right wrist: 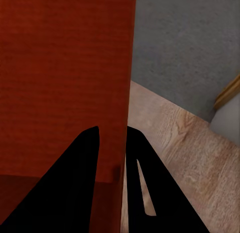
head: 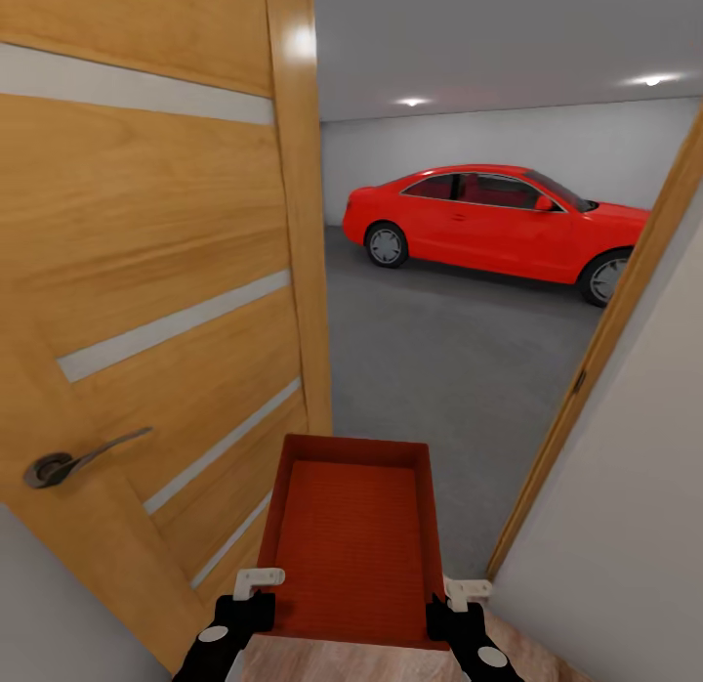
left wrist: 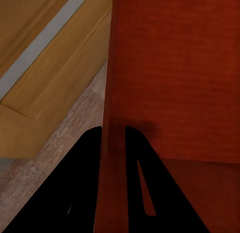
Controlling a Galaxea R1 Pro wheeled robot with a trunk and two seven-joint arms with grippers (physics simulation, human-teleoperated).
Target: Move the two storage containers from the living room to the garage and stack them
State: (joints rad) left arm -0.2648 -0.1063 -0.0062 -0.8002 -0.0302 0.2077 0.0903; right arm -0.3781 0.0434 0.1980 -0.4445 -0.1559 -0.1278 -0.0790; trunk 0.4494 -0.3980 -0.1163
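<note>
Container (head: 351, 535) at garage doorway, left claw (left wrist: 114, 143) pinching one side wall, right claw (right wrist: 112, 143) pinching the other.

Left gripper (head: 256, 589) and right gripper (head: 451, 596) clamped, arms reaching forward.

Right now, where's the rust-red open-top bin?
Head view: the rust-red open-top bin sits low centre, held between the left pincer and right pincer in the doorway, beside the open wooden door.

Door (head: 146, 301): open wood leaf, pale grey inlay strips, metal lever handle (head: 73, 460).
Floor (head: 449, 369): dark grey concrete past the threshold; light planks (right wrist: 190, 163) nearest.
Walls (head: 508, 145): plain white.
Ceiling: grey, two round lights (head: 413, 102) glowing.
Car (head: 493, 218): red coupe parked along the back wall.
</note>
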